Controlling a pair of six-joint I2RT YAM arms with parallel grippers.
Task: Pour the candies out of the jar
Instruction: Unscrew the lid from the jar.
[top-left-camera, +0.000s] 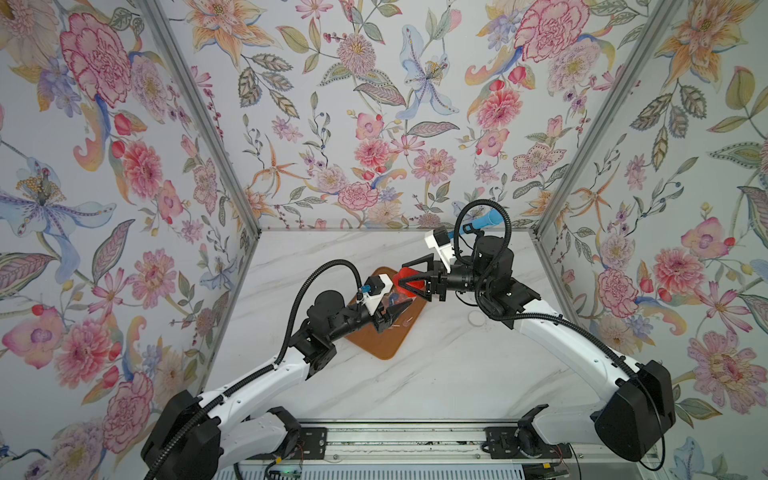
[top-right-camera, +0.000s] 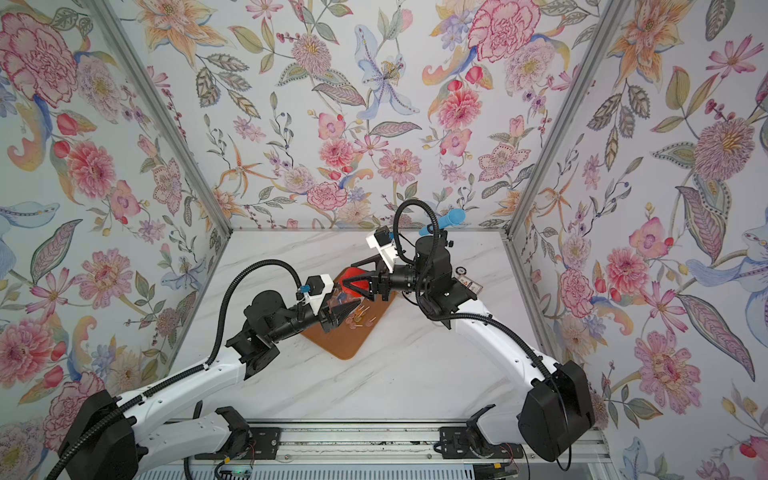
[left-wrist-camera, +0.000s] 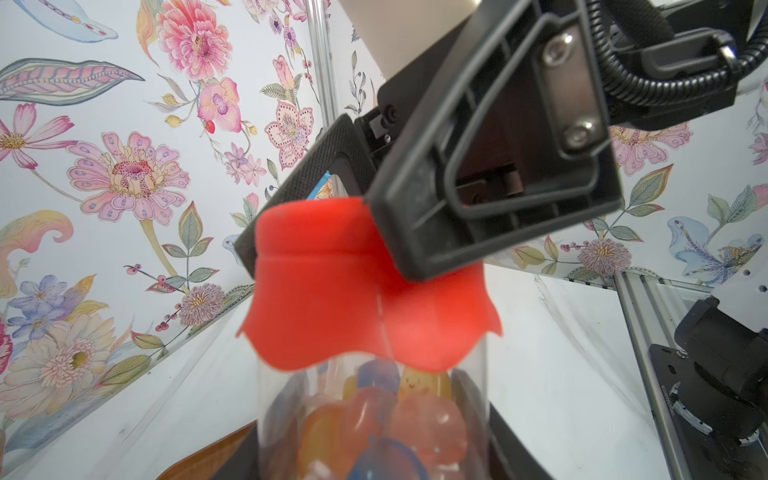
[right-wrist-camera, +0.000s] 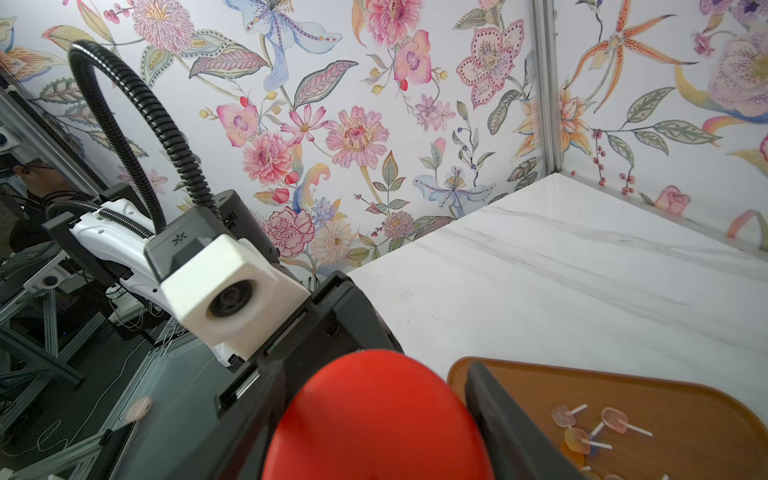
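Note:
A clear jar (left-wrist-camera: 469, 399) full of candies (left-wrist-camera: 419, 415) in orange, pink, blue and yellow is held upright over the brown tray (top-left-camera: 386, 345) (top-right-camera: 345, 345). My left gripper (top-left-camera: 395, 309) (top-right-camera: 347, 311) (left-wrist-camera: 374, 465) is shut on the jar. A red soft lid (left-wrist-camera: 332, 299) (top-left-camera: 409, 284) (top-right-camera: 353, 282) (right-wrist-camera: 374, 415) caps the jar's mouth. My right gripper (top-left-camera: 405, 276) (top-right-camera: 351, 276) (right-wrist-camera: 374, 436) is shut on the lid, one finger on each side. A few loose candies (top-right-camera: 359, 320) (right-wrist-camera: 590, 428) lie on the tray (right-wrist-camera: 685, 399) beside the jar.
A blue-handled tool (top-left-camera: 490, 220) (top-right-camera: 451, 217) rests against the back wall. A small clear disc (top-left-camera: 476, 318) lies on the marble table by the right arm, and a card (top-right-camera: 469, 282) lies behind that arm. Floral walls close in the back and both sides.

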